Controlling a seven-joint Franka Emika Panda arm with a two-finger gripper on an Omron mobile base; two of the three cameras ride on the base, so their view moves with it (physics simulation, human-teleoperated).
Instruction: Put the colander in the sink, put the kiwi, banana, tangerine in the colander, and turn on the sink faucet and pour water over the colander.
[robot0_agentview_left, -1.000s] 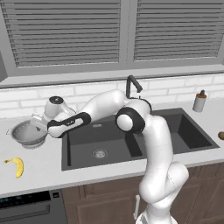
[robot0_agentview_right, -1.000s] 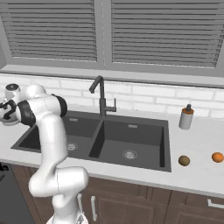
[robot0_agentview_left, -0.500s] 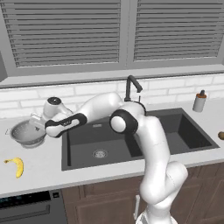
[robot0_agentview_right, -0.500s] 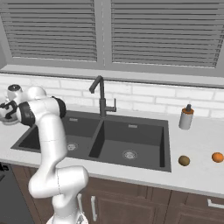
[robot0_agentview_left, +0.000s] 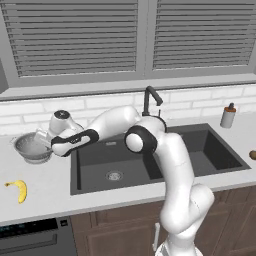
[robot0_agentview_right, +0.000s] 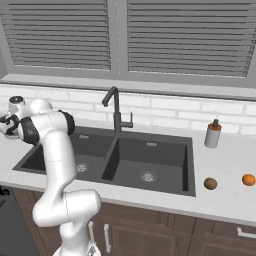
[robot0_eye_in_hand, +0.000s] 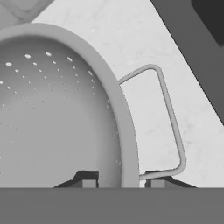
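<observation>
Gripper (robot0_eye_in_hand: 118, 180) clamped on colander (robot0_eye_in_hand: 52, 109) rim, counter (robot0_eye_in_hand: 144, 43) left of sink (robot0_agentview_left: 150, 160).

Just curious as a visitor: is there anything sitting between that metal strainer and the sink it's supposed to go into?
Nothing visible. The strainer sits on bare counter just left of the sink, with the claw closed on its rim.
</observation>
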